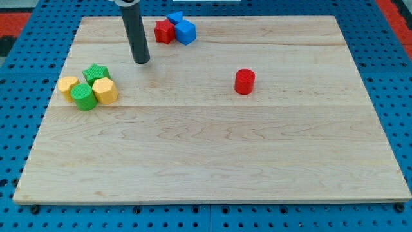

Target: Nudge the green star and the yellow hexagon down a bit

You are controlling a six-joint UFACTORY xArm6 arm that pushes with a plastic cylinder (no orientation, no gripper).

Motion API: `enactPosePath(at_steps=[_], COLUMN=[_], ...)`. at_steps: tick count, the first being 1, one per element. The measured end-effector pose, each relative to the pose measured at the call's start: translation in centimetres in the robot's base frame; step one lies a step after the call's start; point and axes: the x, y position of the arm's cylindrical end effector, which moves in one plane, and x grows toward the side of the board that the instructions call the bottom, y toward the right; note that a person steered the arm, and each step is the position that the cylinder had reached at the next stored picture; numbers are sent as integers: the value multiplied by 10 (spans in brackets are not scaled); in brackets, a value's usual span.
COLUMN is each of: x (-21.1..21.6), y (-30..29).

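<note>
Rod: a straight dark cylinder is seen entering from the view's top edge, left of centre, held nearly upright.
Tip: my tip [141,62] is set at the rod's 6 o'clock end, low against the surface.
Arm: only a bit of the pale grey mount above the rod is shown.

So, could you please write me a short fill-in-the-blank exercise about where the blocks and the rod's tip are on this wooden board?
1. My tip stands toward the view's top and right of the green star block, not ____ it.
2. The yellow hexagon block sits just below the star, and at its left is a ____ cylinder block.
3. The lone red cylinder block stands apart, toward the view's ____ of my tip.

Missing words: touching; green; right
</note>
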Motion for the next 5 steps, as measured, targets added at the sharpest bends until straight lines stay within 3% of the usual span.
enactPosePath(at_steps=[2, 5], x=[0, -27], y=[-5, -73])
